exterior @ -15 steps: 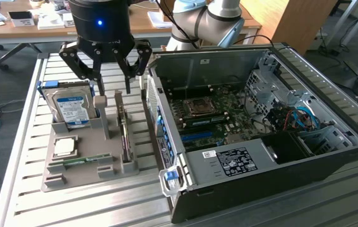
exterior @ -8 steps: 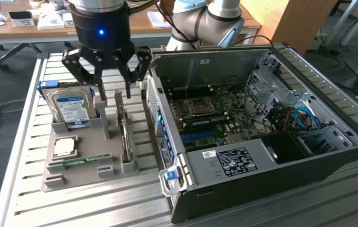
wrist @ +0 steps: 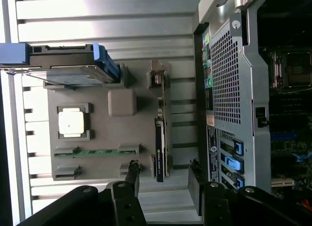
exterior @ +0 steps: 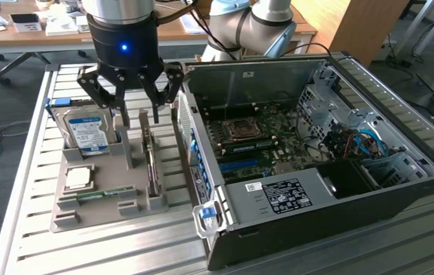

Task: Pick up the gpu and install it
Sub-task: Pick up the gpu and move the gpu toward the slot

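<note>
The gpu [exterior: 149, 156] stands on edge in a slot of the grey parts tray [exterior: 102, 216], a thin dark card next to the computer case. In the wrist view the gpu [wrist: 160, 136] shows edge-on as a narrow strip running along the tray [wrist: 122, 138]. My gripper [exterior: 146, 117] hangs well above the card, open, with its black fingers spread to either side and nothing between them. The wrist view has the gripper [wrist: 163, 179] straddling the line of the card, not touching it.
A blue-labelled hard drive [exterior: 86, 132] stands in the tray, with a CPU [exterior: 77, 177] and a green RAM stick [exterior: 104, 195] lying nearer the front. The open computer case [exterior: 370, 189] with its motherboard [exterior: 255, 137] sits at the exterior view's right, close beside the tray.
</note>
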You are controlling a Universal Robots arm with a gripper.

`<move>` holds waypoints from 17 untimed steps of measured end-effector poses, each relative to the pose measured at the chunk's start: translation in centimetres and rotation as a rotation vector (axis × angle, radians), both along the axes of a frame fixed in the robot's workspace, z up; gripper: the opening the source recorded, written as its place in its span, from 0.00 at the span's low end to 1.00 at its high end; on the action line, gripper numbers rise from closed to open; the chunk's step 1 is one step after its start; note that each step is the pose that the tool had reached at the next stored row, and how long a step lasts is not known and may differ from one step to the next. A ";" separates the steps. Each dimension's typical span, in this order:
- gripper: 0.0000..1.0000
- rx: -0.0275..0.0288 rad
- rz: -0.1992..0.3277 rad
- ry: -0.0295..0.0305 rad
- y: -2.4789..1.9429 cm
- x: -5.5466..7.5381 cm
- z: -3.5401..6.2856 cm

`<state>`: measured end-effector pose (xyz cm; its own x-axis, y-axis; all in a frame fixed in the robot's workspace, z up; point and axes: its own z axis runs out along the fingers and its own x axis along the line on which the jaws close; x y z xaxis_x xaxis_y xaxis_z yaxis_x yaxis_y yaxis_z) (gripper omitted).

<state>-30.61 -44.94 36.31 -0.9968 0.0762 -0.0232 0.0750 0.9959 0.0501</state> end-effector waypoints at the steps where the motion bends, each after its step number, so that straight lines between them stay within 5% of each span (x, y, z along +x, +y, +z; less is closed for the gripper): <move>1: 0.53 -0.0001 0.000 0.0001 0.00 0.0 0.00; 17: 0.53 -0.0001 0.000 0.0002 0.00 0.0 -0.73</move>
<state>-30.61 -44.94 35.58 -0.9968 0.0762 -0.0230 0.0750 0.9959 0.0500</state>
